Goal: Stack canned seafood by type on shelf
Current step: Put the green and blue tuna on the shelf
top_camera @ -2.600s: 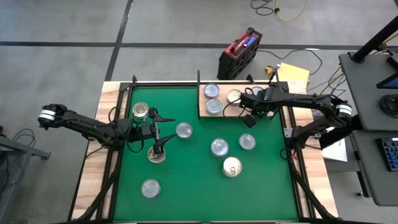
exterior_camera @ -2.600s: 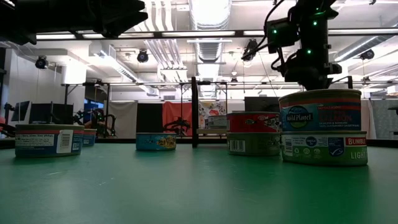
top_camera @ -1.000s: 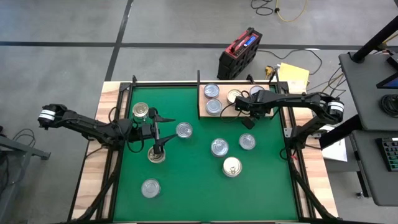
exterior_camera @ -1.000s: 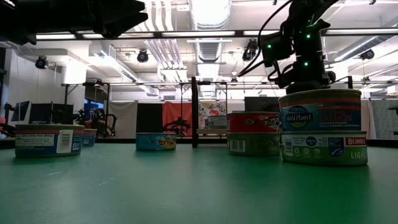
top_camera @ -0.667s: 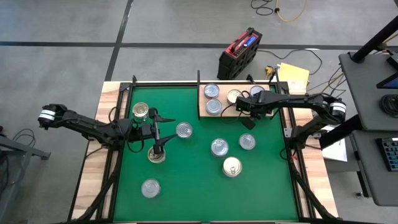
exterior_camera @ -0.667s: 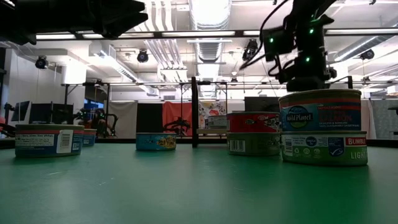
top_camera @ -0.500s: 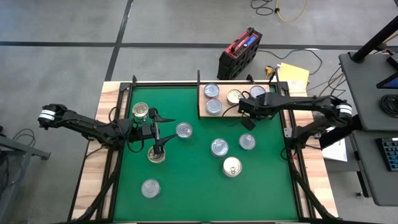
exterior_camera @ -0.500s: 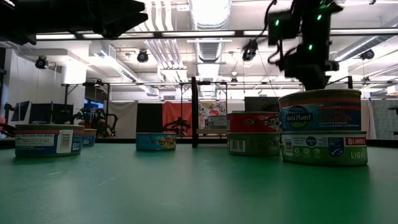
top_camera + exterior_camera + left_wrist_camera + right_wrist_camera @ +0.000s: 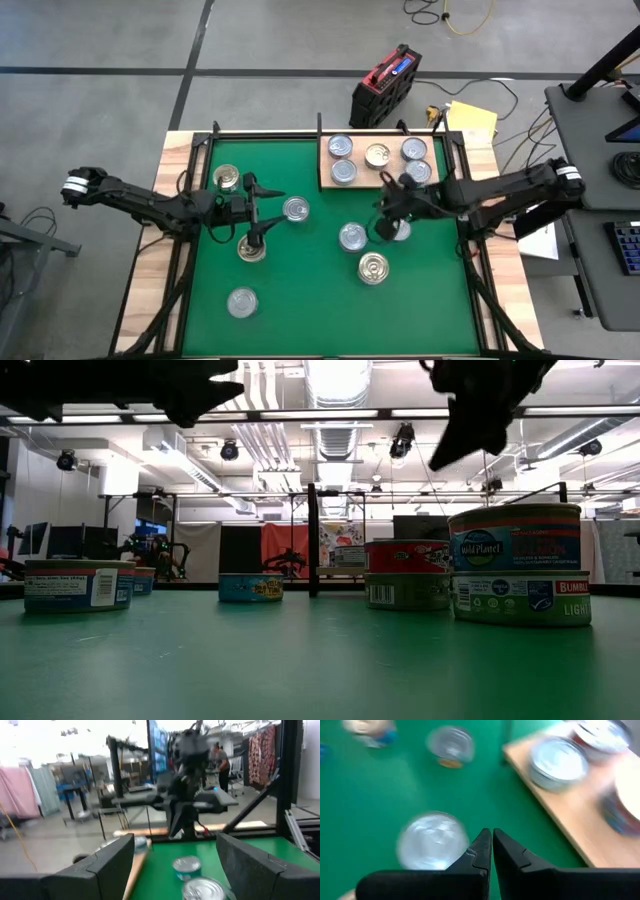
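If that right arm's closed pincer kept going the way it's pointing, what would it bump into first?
Probably the silver-lidded can on the green mat, which lies just ahead of the right end effector; depth is hard to judge.

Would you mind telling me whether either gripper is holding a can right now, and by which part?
Nothing is held. The right gripper is shut on nothing above the green mat, and the left gripper is open with nothing between its fingers.

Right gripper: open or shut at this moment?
Shut. In the right wrist view the right gripper has its two dark fingers pressed together with nothing between them, above the green mat beside a silver-lidded can.
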Action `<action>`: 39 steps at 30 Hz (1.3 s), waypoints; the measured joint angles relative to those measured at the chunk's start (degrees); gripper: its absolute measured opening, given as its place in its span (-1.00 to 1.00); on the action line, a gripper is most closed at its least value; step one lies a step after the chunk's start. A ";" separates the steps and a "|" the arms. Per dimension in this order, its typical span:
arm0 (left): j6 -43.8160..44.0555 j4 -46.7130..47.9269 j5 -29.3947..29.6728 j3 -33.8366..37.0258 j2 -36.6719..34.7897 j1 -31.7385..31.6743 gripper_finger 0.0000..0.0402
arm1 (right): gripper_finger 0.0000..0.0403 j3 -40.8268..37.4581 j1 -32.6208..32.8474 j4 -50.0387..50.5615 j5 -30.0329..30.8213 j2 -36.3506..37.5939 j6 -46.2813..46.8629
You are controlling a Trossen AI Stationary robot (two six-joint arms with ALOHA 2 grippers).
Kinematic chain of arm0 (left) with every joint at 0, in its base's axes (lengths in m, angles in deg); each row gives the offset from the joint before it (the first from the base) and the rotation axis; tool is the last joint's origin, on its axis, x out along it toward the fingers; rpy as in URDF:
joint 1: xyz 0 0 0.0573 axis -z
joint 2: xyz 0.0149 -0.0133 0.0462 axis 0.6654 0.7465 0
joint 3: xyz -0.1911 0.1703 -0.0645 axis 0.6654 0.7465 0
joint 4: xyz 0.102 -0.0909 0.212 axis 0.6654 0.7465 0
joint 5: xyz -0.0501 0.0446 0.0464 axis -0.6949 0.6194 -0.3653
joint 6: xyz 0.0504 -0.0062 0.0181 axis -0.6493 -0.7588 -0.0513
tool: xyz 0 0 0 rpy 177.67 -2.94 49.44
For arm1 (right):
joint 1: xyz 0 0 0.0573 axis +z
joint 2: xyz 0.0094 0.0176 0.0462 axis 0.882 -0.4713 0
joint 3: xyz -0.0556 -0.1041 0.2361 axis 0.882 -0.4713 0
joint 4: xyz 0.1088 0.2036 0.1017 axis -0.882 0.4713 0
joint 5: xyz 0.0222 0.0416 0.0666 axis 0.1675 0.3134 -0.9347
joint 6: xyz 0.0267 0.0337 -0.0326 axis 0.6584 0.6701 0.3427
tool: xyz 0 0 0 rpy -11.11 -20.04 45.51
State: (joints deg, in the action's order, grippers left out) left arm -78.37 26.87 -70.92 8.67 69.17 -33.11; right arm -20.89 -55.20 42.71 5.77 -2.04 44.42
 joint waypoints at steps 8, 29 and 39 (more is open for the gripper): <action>12.22 2.59 0.00 -2.34 7.68 0.67 0.33 | -0.95 -6.80 6.55 -19.64 -1.76 0.45 -8.71; 38.63 51.60 7.57 -22.11 23.25 1.86 0.33 | -0.95 -13.12 14.02 -27.03 5.01 0.60 -10.54; 37.14 58.68 11.34 -24.66 29.89 1.86 0.33 | -0.95 -14.24 14.84 -25.79 10.42 0.60 -10.92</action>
State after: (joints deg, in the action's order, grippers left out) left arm -41.23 85.55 -59.58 -15.99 99.07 -31.25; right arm -35.13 -40.36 16.92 16.19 -1.44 33.49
